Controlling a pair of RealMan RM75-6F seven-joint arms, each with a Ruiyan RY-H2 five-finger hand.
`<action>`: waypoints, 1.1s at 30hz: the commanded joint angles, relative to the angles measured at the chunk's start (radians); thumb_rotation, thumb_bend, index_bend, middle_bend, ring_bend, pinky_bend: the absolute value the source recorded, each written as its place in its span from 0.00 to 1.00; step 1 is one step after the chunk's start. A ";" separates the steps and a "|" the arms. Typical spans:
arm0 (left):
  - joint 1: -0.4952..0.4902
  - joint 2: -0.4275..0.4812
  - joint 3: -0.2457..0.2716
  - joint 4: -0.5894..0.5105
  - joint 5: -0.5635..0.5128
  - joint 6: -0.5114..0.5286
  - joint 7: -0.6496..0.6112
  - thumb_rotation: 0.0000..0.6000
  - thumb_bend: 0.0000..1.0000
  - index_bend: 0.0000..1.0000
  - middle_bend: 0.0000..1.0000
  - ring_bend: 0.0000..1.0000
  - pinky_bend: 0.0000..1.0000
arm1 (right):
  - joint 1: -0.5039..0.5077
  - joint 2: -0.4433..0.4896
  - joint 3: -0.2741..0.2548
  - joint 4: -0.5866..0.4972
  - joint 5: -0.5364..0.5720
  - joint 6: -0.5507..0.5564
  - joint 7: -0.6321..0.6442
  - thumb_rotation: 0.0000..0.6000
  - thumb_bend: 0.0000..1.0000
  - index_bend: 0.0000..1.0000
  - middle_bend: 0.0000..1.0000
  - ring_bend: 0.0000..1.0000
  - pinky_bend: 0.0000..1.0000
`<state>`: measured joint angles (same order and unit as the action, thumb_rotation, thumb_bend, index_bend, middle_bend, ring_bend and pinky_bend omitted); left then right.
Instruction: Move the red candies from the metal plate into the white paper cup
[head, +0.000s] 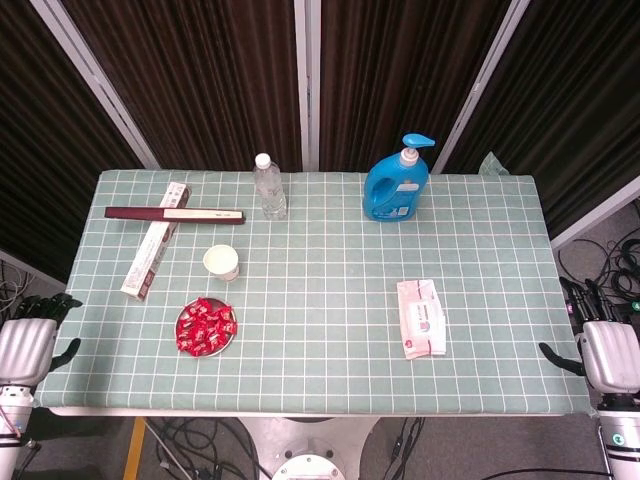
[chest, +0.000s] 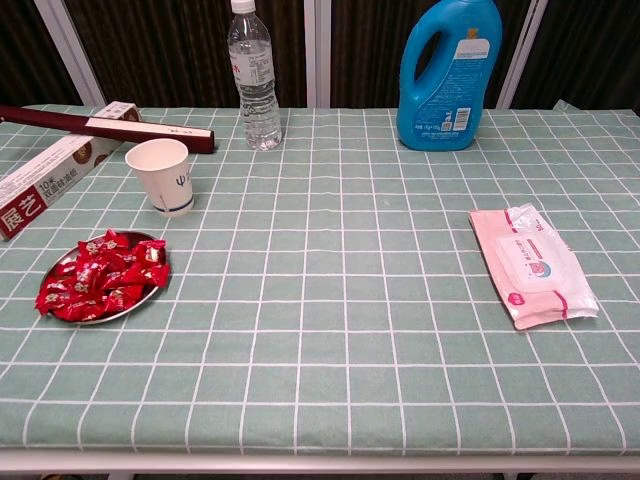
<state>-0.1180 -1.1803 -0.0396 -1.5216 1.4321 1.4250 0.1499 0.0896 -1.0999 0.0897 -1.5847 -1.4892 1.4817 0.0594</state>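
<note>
Both hands empty off-table, fingers apart; red candies (chest: 100, 275) heaped beside upright cup (chest: 165, 175)

Left hand (head: 35, 340): silver-grey metallic back, black fingers and thumb, white wrist below with a thin red cable. Right hand (head: 605, 350): the same silver-grey back, black fingers, white wrist cuff bearing a small green mark.
</note>
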 joint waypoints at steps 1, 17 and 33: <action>0.005 -0.002 0.002 0.000 0.002 0.008 -0.003 1.00 0.31 0.34 0.33 0.28 0.20 | -0.004 0.003 -0.002 0.000 -0.005 0.008 0.004 1.00 0.09 0.02 0.13 0.00 0.18; -0.029 0.003 -0.010 -0.013 0.043 -0.010 -0.027 1.00 0.29 0.35 0.34 0.31 0.30 | -0.010 0.010 -0.002 0.017 -0.033 0.036 0.040 1.00 0.09 0.02 0.14 0.00 0.18; -0.337 -0.097 0.000 0.080 0.214 -0.337 -0.110 1.00 0.23 0.37 0.45 0.80 1.00 | 0.002 0.018 0.006 -0.002 -0.011 0.014 0.009 1.00 0.09 0.02 0.14 0.00 0.18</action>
<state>-0.4213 -1.2508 -0.0533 -1.4579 1.6268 1.1265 0.0346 0.0923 -1.0820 0.0950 -1.5864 -1.5011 1.4957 0.0688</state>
